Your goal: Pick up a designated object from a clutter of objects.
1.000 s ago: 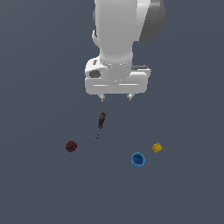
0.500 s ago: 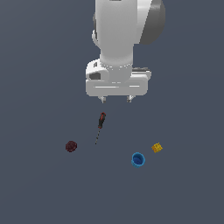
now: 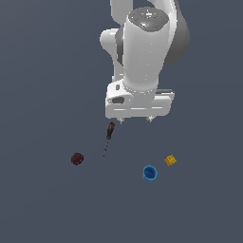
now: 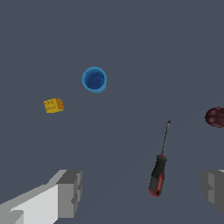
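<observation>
Exterior view: yellow block (image 3: 170, 160) beside blue cup (image 3: 149, 173), screwdriver (image 3: 108, 136) under wide-open, empty gripper (image 3: 135, 120)

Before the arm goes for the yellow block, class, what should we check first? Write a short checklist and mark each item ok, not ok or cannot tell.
1. Target in sight: the yellow block shows in both views. Ok.
2. Fingers spread wide with nothing between them. Ok.
3. Gripper above the block: it hangs nearer the screwdriver, with the block off toward the exterior view's right. Not ok.
4. Room around the block: the blue cup is its nearest neighbour, with a visible gap between them. Ok.
5. Dark red lump out of the way: it lies far on the exterior view's left. Ok.
6. Fingers lined up with the block's faces: cannot tell.
</observation>
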Controlling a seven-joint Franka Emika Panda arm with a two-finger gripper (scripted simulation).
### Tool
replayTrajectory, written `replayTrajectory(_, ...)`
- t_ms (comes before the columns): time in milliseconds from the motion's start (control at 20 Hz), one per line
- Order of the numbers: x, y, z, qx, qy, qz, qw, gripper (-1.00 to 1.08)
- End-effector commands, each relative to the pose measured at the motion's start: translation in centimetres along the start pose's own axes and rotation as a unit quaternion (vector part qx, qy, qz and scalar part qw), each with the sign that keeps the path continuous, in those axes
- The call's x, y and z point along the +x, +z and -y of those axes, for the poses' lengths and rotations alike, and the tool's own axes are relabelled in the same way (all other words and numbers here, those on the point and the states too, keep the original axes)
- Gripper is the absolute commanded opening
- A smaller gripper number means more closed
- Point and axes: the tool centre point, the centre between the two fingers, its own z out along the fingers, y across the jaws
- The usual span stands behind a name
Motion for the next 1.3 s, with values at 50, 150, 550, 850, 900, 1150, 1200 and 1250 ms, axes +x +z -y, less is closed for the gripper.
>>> replayTrajectory(50,1.5,2.1,2.0,-0.005,-0.017,0.000,0.9998,1.00)
replayTrajectory(150,2.4,3.6,3.4,-0.007,-0.028,0.000,0.9996,1.00)
replayTrajectory(550,5.3,10.6,10.0,-0.013,-0.076,-0.003,0.9970,1.00)
replayTrajectory(850,6.2,15.2,14.3,-0.011,-0.105,-0.004,0.9944,1.00)
replayTrajectory(900,6.2,15.9,14.9,-0.011,-0.109,-0.004,0.9940,1.00)
replayTrajectory(1150,6.3,18.3,17.0,-0.009,-0.123,-0.005,0.9924,1.00)
replayTrajectory(1200,6.3,18.6,17.3,-0.009,-0.125,-0.005,0.9921,1.00)
replayTrajectory(1250,6.3,18.9,17.6,-0.008,-0.126,-0.005,0.9919,1.00)
